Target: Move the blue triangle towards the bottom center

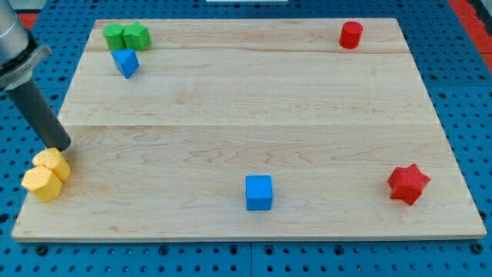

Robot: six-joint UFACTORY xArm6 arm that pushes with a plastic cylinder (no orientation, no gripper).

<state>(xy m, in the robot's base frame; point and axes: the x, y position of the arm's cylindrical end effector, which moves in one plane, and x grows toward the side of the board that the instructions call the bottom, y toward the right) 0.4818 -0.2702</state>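
My tip (63, 146), a bare rod end effector with nothing to open and holding nothing, is sitting at the desk's (254, 100) left edge, touching or just above 2 yellow blocks (46, 175). The blue triangle (125, 62) is lying well apart, near the top left, just below 2 green blocks (127, 35). Risks, I judge: nudging the yellows off the edge on departure, dragging the greens along, or shoving the triangle into the blue cube (259, 192) at bottom center. No containers are showing.

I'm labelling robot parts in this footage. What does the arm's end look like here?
Only the end shows, at the view's left edge: a grey metallic collar at the top, from which runs a straight, dark, nearly black round rod. My tip is plain and blunt, just above the yellow blocks. No cables, markings or gripper are visible.
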